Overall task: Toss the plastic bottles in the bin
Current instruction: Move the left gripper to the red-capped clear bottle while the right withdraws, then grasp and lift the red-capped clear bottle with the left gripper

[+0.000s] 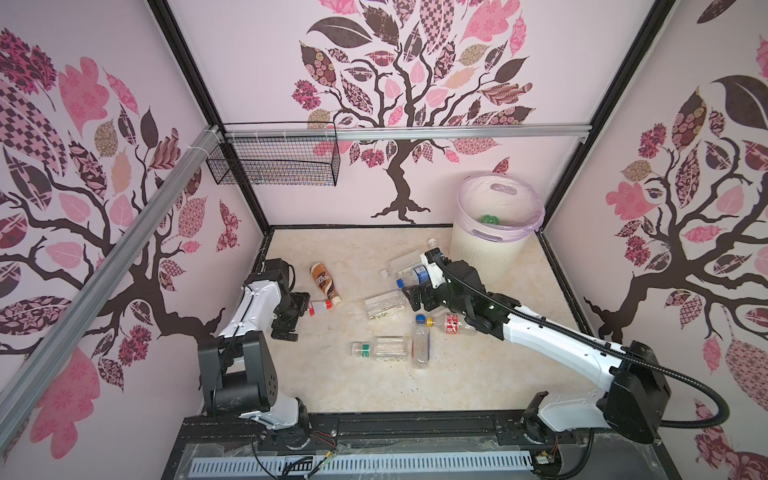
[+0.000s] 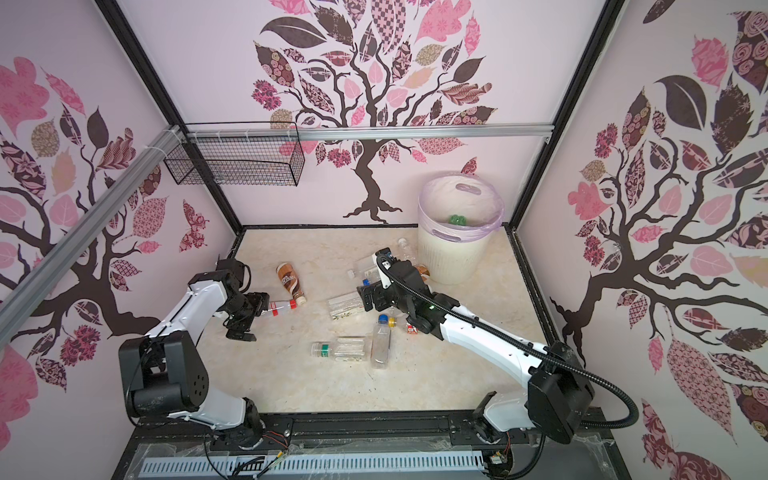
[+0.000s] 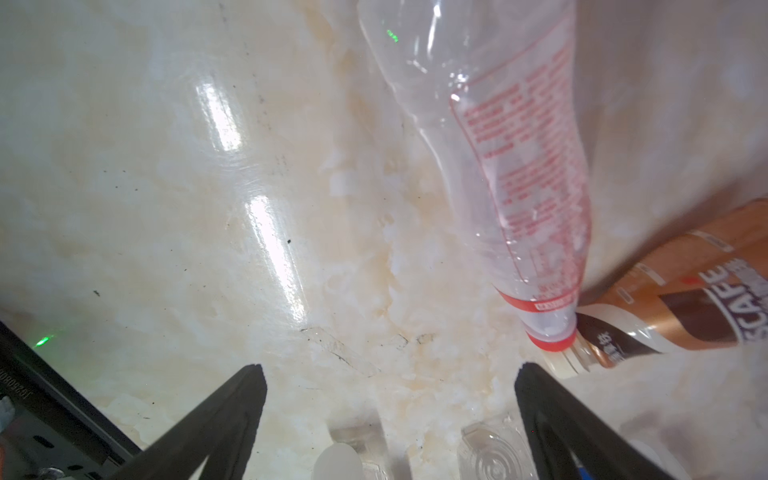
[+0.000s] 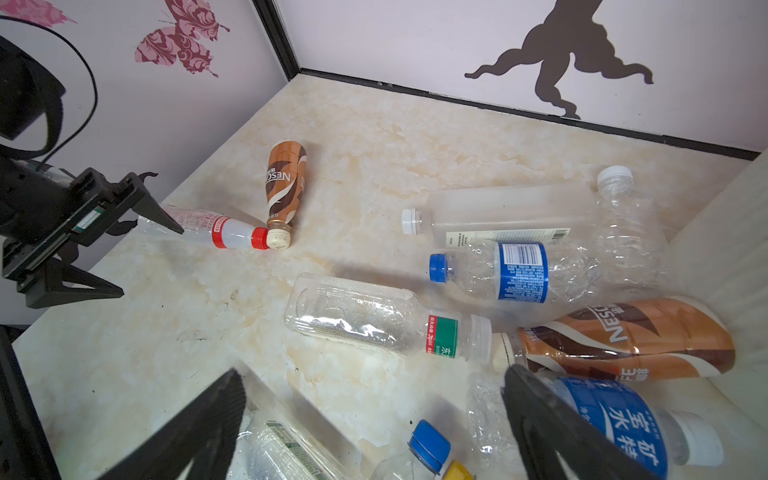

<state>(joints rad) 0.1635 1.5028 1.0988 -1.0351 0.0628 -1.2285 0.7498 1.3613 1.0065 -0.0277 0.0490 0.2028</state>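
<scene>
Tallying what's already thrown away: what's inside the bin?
Inside the bin, against the lilac liner, one green object, likely a bottle, shows in both top views. The near wall hides anything lower down.

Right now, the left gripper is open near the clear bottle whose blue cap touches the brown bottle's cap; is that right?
The clear bottle has a red cap, not blue, as the right wrist view shows; the open left gripper and brown bottle are right.

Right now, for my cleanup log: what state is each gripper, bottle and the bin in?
Left gripper, open, empty.
Right gripper, open, empty.
Bin, upright, lined, green item inside.
Red-capped bottle, capped, on its side.
Nescafé bottle beside it, capped, on its side.
Blue-labelled bottle, capped, crumpled, on its side.
</scene>
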